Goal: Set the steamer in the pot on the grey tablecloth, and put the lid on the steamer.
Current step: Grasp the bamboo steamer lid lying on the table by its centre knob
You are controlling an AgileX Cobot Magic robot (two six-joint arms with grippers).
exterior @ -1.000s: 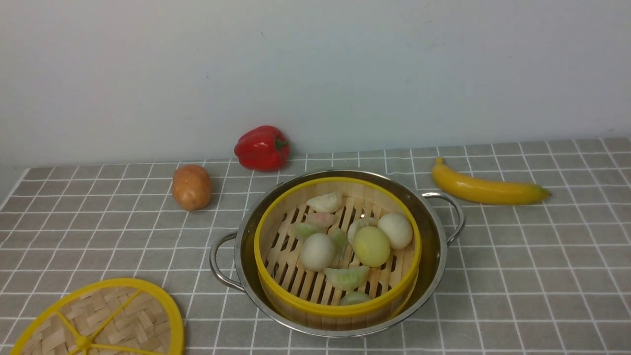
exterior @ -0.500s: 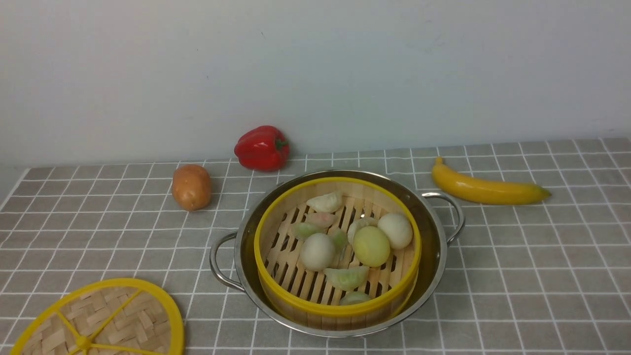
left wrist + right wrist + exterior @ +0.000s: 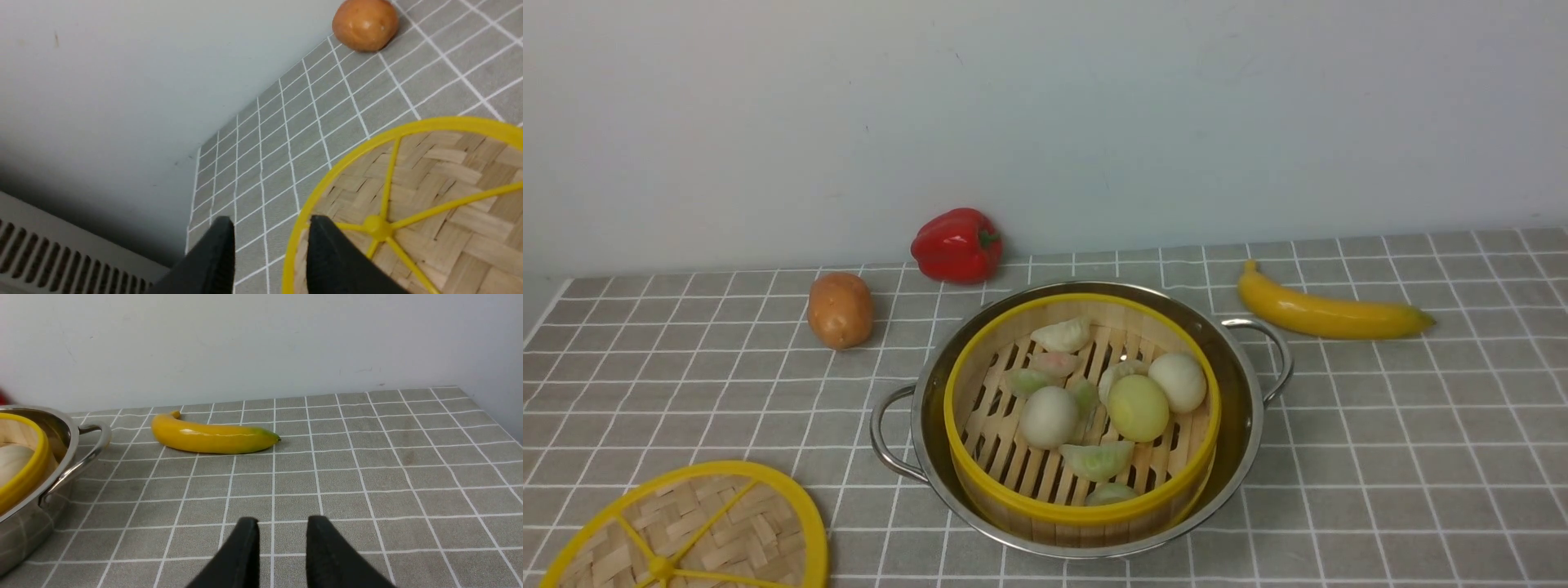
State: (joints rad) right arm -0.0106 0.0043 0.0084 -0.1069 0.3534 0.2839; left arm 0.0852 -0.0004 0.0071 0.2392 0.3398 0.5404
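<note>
The steamer (image 3: 1054, 513) sits inside the pot (image 3: 1243, 425) on the grey tablecloth (image 3: 1380, 425), mid-worktop toward the near edge, while the lid (image 3: 727, 523) lies flat at the near left corner. The left hand (image 3: 270, 220) hangs slightly open and empty at the lid's rim; the right hand (image 3: 282, 519), likewise parted and empty, hovers over cloth right of the pot.

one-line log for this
steamer in pot | lid off, on cloth | left gripper open at lid | right gripper open, empty

A banana (image 3: 212, 437) lies on the cloth (image 3: 367, 469) near the pot (image 3: 24, 526). The steamer (image 3: 30, 473) sits inside it. The right gripper (image 3: 282, 520) is slightly parted, empty.
</note>
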